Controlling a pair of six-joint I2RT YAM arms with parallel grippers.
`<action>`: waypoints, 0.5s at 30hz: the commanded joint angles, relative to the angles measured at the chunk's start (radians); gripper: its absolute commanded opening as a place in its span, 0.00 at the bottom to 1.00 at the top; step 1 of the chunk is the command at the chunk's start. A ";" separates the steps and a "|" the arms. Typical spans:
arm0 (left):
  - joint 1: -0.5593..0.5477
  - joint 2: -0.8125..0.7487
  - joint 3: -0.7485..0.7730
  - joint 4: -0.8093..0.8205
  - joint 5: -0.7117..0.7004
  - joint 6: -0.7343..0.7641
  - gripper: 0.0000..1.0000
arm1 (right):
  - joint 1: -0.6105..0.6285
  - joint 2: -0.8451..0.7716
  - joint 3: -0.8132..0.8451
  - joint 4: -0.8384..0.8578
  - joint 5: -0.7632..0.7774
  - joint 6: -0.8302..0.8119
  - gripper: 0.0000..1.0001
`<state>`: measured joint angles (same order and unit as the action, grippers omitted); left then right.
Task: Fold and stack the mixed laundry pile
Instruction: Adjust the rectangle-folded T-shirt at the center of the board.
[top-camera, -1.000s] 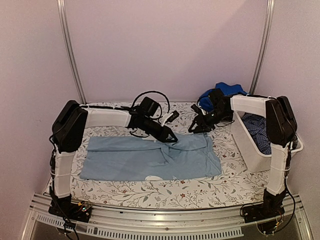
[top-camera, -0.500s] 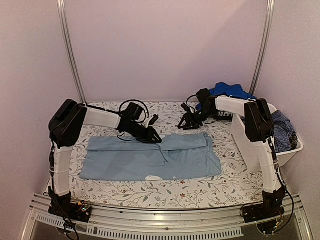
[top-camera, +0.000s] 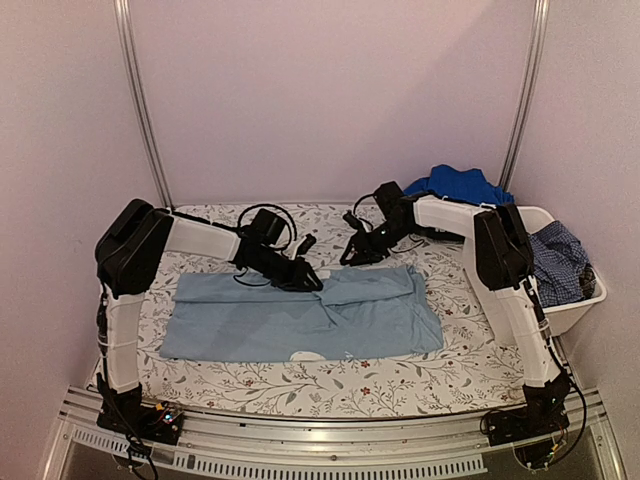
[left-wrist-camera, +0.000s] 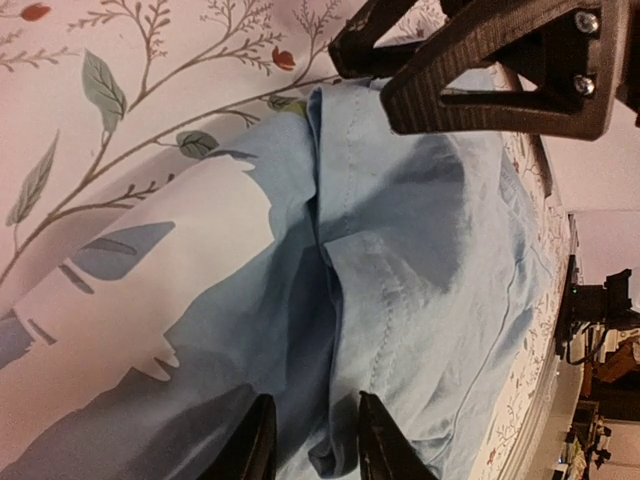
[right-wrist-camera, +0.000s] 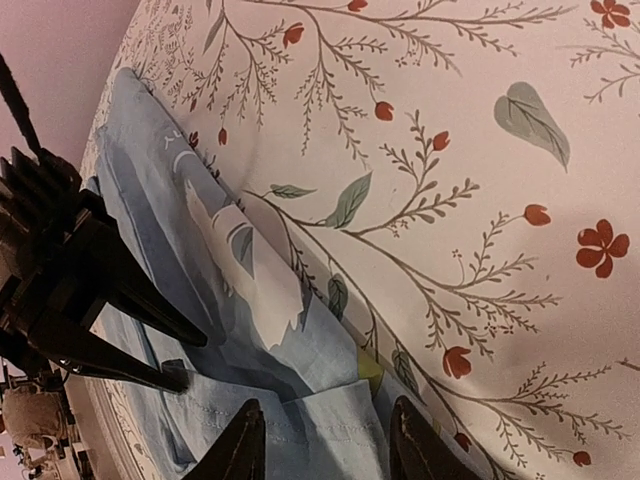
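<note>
White floral cover (top-camera: 300, 385): one smooth, flat sheet nearest us, printed with thin twigs, green leaves and small red flowers.
Pale blue garment (top-camera: 260, 325): one, soft thin cloth, spread wide mid-table in a rough rectangle, with stitched seams and a rumpled fold along its far edge.
Left gripper (top-camera: 312, 282): down on that far edge, black fingers parted, a raised crease of the cloth lying in the gap, not squeezed.
Right gripper (top-camera: 348, 256): low at the far hem, just beside the left one, fingers standing apart with nothing clamped.
White tub (top-camera: 590, 300): one, hard smooth plastic, boxy, at the right edge.
Dark blue check garment (top-camera: 555, 262): one, crumpled inside the tub.
Royal blue garment (top-camera: 455, 183): one, a bunched heap at the far back.
Count: three garments showing, two grippers, one tub.
</note>
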<state>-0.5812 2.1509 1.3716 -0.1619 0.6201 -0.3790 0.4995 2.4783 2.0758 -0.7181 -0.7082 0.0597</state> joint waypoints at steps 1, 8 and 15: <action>0.003 -0.036 0.010 0.006 -0.003 -0.004 0.28 | -0.004 0.048 0.026 -0.010 0.024 -0.014 0.42; 0.004 -0.014 0.038 -0.001 0.004 -0.001 0.29 | -0.003 0.055 0.027 -0.014 0.026 -0.019 0.42; 0.004 -0.011 0.044 -0.006 -0.004 0.005 0.29 | -0.002 0.023 0.025 -0.009 0.020 -0.025 0.25</action>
<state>-0.5812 2.1509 1.3933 -0.1627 0.6197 -0.3786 0.4973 2.5202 2.0811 -0.7246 -0.6872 0.0467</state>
